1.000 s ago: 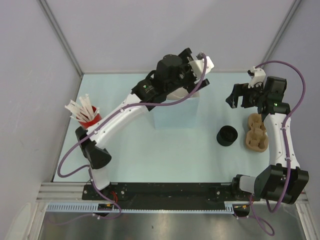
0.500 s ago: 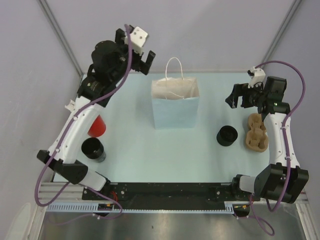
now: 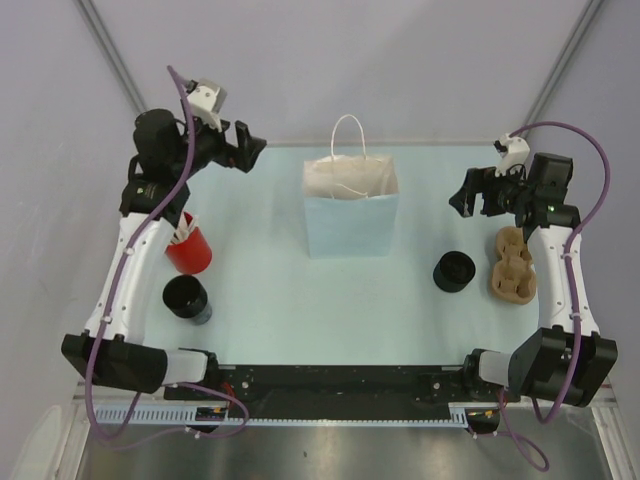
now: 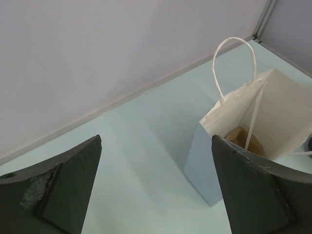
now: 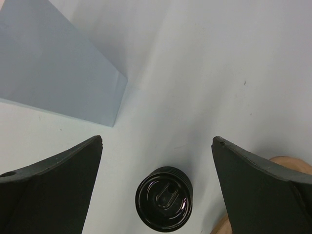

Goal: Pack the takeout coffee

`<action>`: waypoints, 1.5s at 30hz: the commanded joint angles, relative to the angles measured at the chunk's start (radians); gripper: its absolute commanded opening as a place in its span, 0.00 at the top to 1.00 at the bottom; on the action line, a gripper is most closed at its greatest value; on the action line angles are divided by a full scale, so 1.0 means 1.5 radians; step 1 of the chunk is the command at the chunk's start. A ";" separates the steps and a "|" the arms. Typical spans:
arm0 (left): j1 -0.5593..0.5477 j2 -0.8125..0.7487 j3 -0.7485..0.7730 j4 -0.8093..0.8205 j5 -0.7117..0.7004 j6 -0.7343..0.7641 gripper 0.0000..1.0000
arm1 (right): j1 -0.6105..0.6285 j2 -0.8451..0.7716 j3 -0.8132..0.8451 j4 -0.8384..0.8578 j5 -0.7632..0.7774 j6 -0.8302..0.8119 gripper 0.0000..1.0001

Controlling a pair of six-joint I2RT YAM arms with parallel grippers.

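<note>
Coffee cup [image 3: 454,271] stands between bag [image 3: 350,222] and carrier [image 3: 512,266].

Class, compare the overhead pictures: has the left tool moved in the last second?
Yes. The left tool swung leftward, off the paper bag toward the far-left corner.

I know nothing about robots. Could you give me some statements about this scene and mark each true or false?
1. The paper bag stands upright with its mouth open. True.
2. The coffee cup is inside the bag. False: it stands on the table, right of the bag, beside the brown cup carrier.
3. The left gripper and the right gripper are both open and empty. True.
4. The red cup of straws stands beside the carrier. False: it stands on the other side of the bag, by the left arm.
5. The coffee cup has its lid on. True.
</note>
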 commanded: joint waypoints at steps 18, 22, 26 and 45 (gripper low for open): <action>0.140 -0.134 0.029 -0.064 0.189 -0.018 0.01 | -0.002 -0.138 0.176 0.008 -0.059 0.034 0.00; 0.142 -0.155 0.071 -0.113 0.166 0.007 0.00 | -0.002 -0.136 0.250 -0.033 -0.069 0.043 0.00; 0.142 -0.170 0.113 -0.168 0.064 0.026 0.01 | -0.003 -0.129 0.334 -0.063 -0.053 0.053 0.00; 0.146 -0.227 0.231 -0.271 -0.147 0.045 0.01 | -0.002 -0.144 0.470 -0.120 0.068 0.055 0.00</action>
